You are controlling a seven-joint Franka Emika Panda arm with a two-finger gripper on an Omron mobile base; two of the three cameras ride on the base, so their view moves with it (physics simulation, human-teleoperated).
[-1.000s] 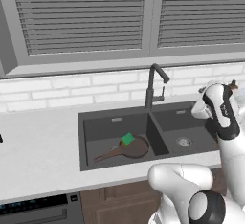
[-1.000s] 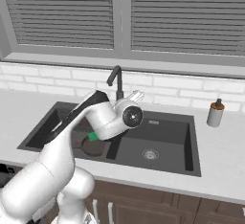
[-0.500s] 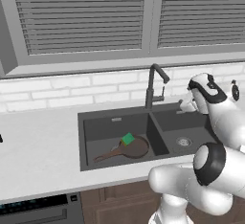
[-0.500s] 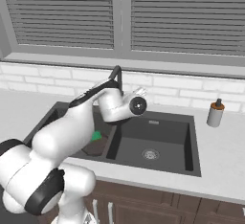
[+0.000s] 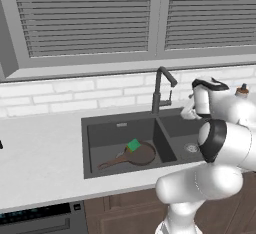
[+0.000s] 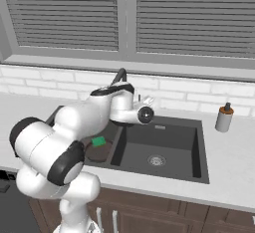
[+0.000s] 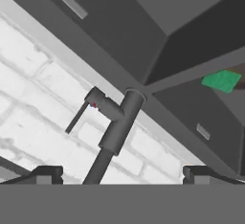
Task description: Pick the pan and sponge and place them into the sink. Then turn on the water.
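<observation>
Sponge (image 5: 133,145) on pan (image 5: 136,155) in sink (image 5: 120,126); jaws spread wide near faucet (image 7: 115,127).

We count one sink (image 5: 120,128) with two basins and two drains, one pan (image 5: 131,156), one sponge (image 5: 133,145), one faucet (image 5: 161,89) with one lever (image 7: 76,117), one soap bottle (image 6: 224,118), two window blinds, and one arm with one gripper (image 6: 145,101).

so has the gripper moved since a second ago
Yes. In the left base view the gripper has swung left, from the right edge toward the faucet.
</observation>
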